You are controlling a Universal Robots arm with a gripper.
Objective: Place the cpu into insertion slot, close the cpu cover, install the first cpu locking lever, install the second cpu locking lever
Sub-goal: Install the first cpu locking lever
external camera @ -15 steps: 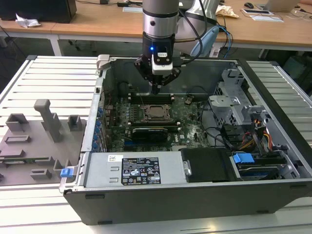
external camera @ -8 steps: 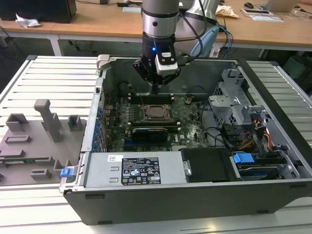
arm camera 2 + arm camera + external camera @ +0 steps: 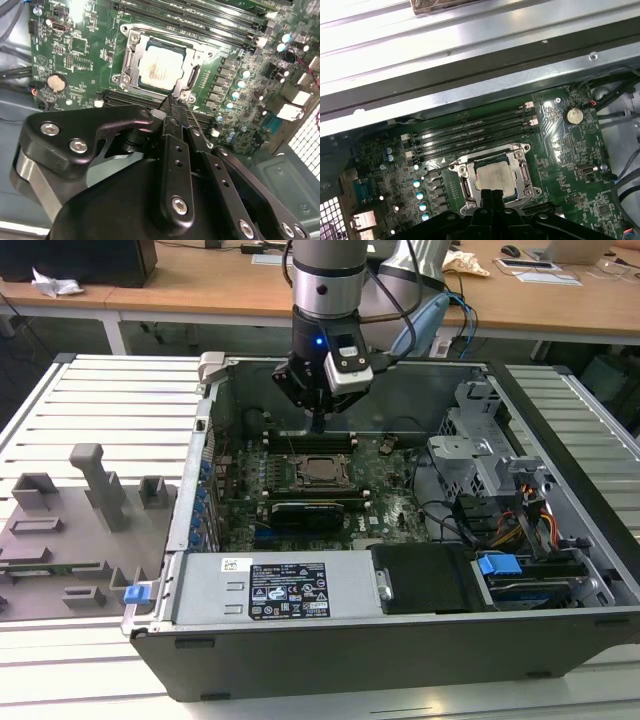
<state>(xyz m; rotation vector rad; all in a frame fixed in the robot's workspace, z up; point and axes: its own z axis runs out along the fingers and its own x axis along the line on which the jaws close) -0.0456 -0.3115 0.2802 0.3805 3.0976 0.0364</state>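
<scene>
- Watching my black gripper (image 3: 172,102): fingers clenched together, tip poised well above the board.
- I see the dull silver square cpu (image 3: 159,67) seated in the black square insertion slot (image 3: 126,62), mid green circuit board (image 3: 75,60), with the thin silver-grey metal cpu cover (image 3: 165,42) framing it.

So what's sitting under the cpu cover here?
In both wrist views, the cpu shows through the window of the cpu cover, silver top up. Whatever lies beneath the chip is hidden by it.

Open air over the thin silver-grey cpu cover (image 3: 322,470) — long black expansion card (image 3: 308,508) close on one side, narrow black memory slots (image 3: 288,443) opposite, grey case wall (image 3: 420,390) beyond.
</scene>
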